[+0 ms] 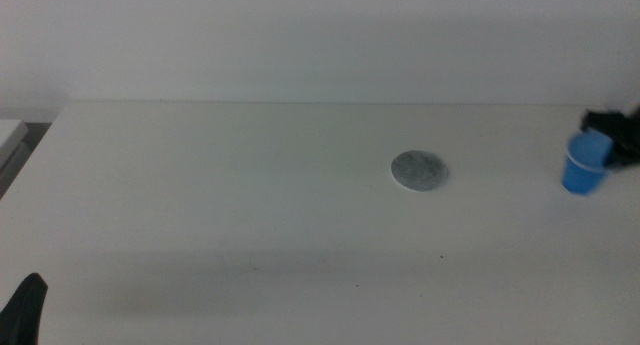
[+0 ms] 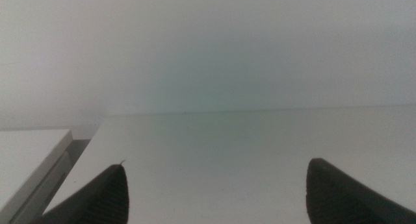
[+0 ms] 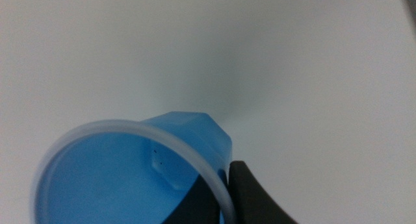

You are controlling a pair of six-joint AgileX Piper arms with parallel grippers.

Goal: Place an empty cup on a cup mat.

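my right gripper [image 1: 612, 143] pinches the blue cup [image 1: 584, 165] by its rim, well apart from the mat [image 1: 418, 171]; left gripper [image 2: 214, 191] waits, released.

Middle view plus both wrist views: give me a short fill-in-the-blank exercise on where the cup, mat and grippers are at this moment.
1. The right gripper is shut on the rim of the ____ cup.
2. The cup mat has ____ resting on it.
3. In the middle view, the cup is to the ____ of the cup mat.
4. The left gripper waits with its jaws ____, over the table.

Missing words: blue; nothing; right; open
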